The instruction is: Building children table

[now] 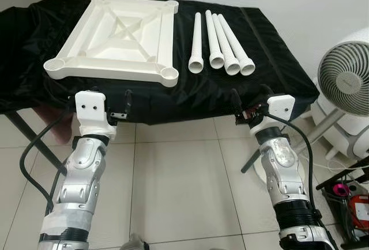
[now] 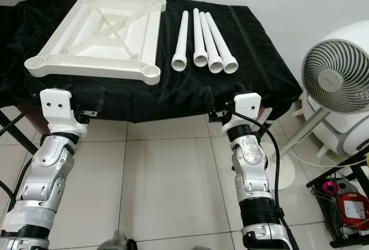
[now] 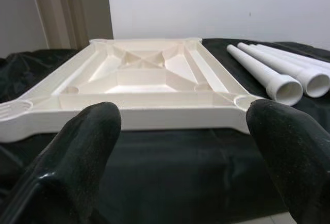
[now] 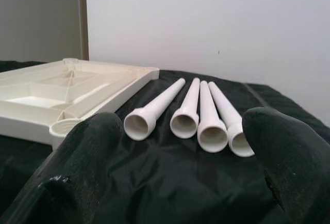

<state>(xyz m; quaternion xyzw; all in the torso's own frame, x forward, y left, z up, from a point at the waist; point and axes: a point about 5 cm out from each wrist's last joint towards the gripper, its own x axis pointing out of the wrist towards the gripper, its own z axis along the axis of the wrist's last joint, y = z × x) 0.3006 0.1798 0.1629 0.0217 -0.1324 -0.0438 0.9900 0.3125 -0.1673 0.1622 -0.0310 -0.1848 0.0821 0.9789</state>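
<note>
From the left eye view, we look down on a table draped in a black cloth [image 1: 219,91]. The white tabletop [image 1: 115,40] lies upside down on it at about 11 o'clock from the middle of the scene, ribbed underside up, with a round socket at each corner. Just beside it, toward 1 o'clock, four white legs [image 1: 221,51] lie side by side, their wider open ends facing us. Our left gripper [image 1: 128,103] hangs at the near edge of the cloth below the middle of the tabletop's near side, and our right gripper [image 1: 248,105] hangs at the near edge below the legs; neither touches anything. A white fan [image 1: 346,83] stands on the tiled floor [image 1: 184,181] at 3 o'clock.

The right eye view gives us the same layout, with the fan more fully seen.

In the left wrist view, our left gripper's two black fingers [image 3: 77,157] stand wide apart and empty, and between them we see the tabletop's near rim, with the leg ends off at 2 o'clock.

In the right wrist view, our right gripper's fingers [image 4: 82,167] are likewise spread and empty; the four legs lie between them, open ends toward us, and the tabletop's corner sits at 9 o'clock.
</note>
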